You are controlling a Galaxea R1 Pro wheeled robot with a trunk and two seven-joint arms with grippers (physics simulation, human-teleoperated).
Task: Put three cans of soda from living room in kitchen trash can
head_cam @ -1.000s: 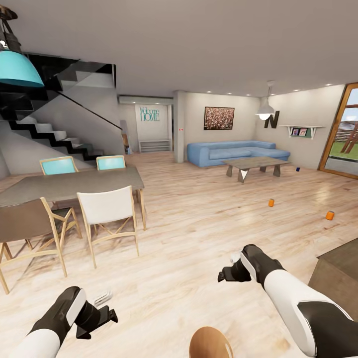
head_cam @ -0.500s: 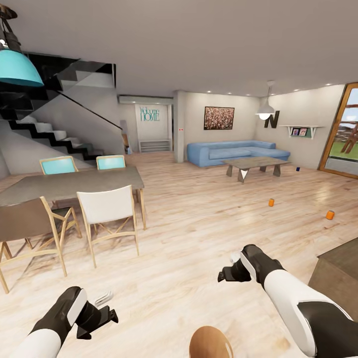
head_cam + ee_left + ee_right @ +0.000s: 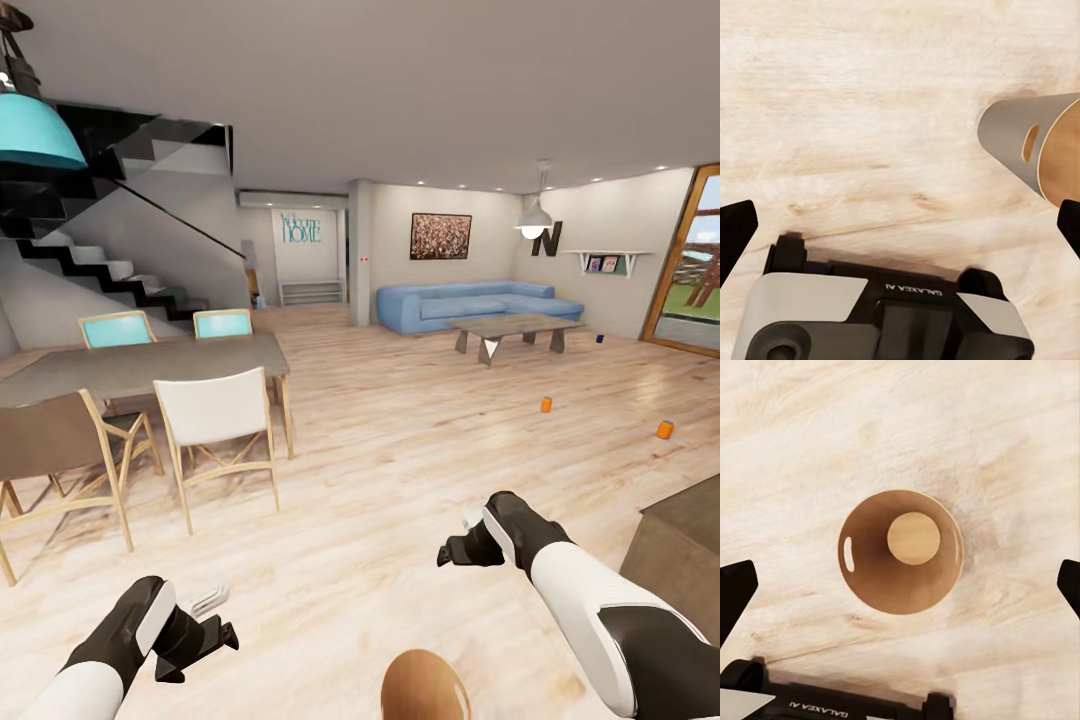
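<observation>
Far ahead on the pale wood floor of the living room stand two orange cans of soda [image 3: 545, 404] [image 3: 664, 429] and a dark blue one [image 3: 599, 339] beyond the coffee table. The copper-brown tash can [image 3: 423, 690] sits on the floor at my feet, between my arms. The right wrist view looks straight down into it [image 3: 900, 551], and nothing lies inside. The left wrist view catches its side [image 3: 1035, 142]. My left gripper [image 3: 212, 622] and right gripper [image 3: 458, 538] hang low and open, fingertips [image 3: 735, 232] [image 3: 735, 592] wide apart and holding nothing.
A dining table [image 3: 150, 365] with several chairs stands at the left, stairs [image 3: 110, 270] behind it. A blue sofa [image 3: 470, 305] and a coffee table [image 3: 515, 328] are far ahead. A wooden cabinet [image 3: 685, 550] juts in at the right, near a glass door [image 3: 700, 270].
The whole picture has shifted slightly upward, so the camera has moved a little. Both arms and grippers hold the same pose, and the cans have not moved on the floor.
</observation>
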